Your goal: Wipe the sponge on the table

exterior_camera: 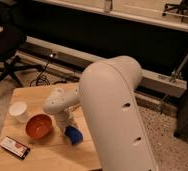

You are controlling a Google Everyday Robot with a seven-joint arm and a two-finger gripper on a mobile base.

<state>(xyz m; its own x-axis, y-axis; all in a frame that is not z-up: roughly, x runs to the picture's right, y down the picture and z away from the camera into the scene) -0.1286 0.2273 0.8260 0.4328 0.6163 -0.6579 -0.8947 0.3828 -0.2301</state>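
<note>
Sponge, a small deep-blue soft rectangular block (75, 136), is lying on the small light wooden table with the pale plank-grain top (39, 95), toward 3 o'clock from the tabletop's centre. Its long axis is seeming to run from about 10 o'clock to 4 o'clock, with the lower end pointing at the near right edge; its outline is too soft to be sure. The robot's gripper (70, 129) is reaching down onto the sponge's 10 o'clock end, under a rounded white wrist (61, 102). Whether it is clamping the sponge or merely pressing on it cannot be told, as the wrist is covering that spot. A big white arm link (118, 117) is filling the frame at 3 o'clock of the sponge.

At 9 o'clock of the sponge, near it but apart, a round orange bowl (38, 126) is sitting upright, showing only its own orange inside. At 10 o'clock of the bowl, a small white cup (18, 111) is standing upright; its contents cannot be made out. At 7 o'clock of the bowl, a flat black-and-white rectangular packet (14, 147) is lying near the table's front left corner. Beyond the table at 10 o'clock, a black office chair (2, 52) is standing on the dark floor.
</note>
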